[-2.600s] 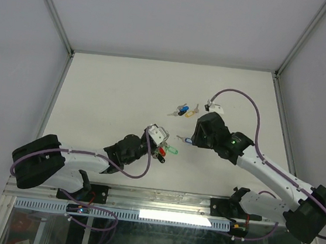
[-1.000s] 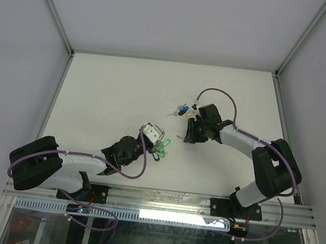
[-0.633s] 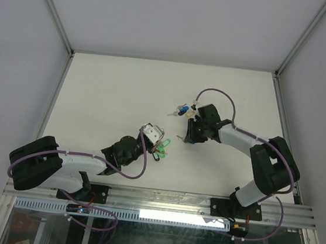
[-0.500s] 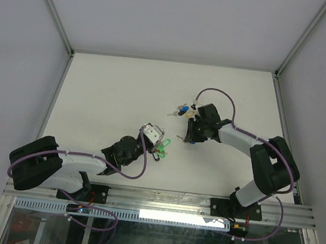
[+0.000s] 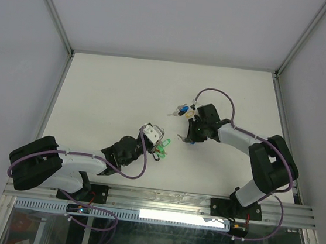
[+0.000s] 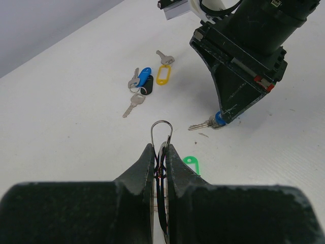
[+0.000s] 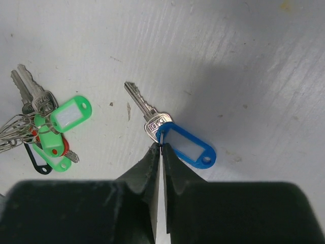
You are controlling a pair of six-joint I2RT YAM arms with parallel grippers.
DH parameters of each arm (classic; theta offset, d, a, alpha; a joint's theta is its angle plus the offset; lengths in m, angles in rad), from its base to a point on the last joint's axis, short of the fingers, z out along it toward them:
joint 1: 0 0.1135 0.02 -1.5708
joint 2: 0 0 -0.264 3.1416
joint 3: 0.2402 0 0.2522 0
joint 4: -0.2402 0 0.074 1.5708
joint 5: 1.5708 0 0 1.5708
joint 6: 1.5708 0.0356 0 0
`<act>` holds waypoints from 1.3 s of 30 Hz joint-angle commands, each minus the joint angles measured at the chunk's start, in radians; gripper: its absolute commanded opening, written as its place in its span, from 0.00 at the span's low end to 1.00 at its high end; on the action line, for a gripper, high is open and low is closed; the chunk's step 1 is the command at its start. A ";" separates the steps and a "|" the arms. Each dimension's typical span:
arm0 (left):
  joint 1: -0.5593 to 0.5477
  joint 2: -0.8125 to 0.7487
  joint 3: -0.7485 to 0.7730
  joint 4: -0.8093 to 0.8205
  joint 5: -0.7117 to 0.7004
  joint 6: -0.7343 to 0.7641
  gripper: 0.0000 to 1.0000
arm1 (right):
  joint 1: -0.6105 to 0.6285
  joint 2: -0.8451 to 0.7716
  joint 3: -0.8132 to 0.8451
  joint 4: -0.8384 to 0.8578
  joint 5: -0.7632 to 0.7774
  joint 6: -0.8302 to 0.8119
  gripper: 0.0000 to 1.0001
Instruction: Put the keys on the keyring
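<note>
Keyring [image 6: 161, 133] in left tool [image 6: 160, 148], key [image 7: 155, 125] in right tool [image 7: 160, 148]

The keyring [image 6: 162, 133] is being partly hidden inside the left pincer [image 6: 161, 150]; its bunch is being cut off by the right wrist view's edge. Overhead, the keys [image 5: 182, 110] are being shown small but distinguishable.

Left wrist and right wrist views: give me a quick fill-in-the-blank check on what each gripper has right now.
1. The left gripper is ____ on the keyring.
2. The key at the right gripper tips carries a ____ tag.
3. The two brightest tags on the keyring's bunch are ____.

Missing words: shut; blue; green.
</note>
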State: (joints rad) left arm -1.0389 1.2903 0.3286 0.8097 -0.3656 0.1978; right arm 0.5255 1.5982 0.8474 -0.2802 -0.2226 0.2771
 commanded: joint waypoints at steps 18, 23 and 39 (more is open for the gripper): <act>0.008 -0.053 0.077 0.048 -0.005 0.039 0.00 | 0.104 -0.587 -0.130 0.079 0.065 -0.219 0.00; 0.008 -0.030 0.099 0.097 0.010 0.084 0.00 | 0.256 -0.800 -0.259 0.201 0.113 -0.409 0.00; 0.004 -0.096 0.029 0.127 0.157 0.017 0.00 | 0.592 -0.756 -0.290 0.402 0.415 -0.800 0.00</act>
State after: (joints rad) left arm -1.0389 1.2335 0.3607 0.8558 -0.2493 0.2420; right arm 1.1000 0.8059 0.5419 -0.0391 0.0849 -0.4191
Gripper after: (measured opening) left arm 0.038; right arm 0.004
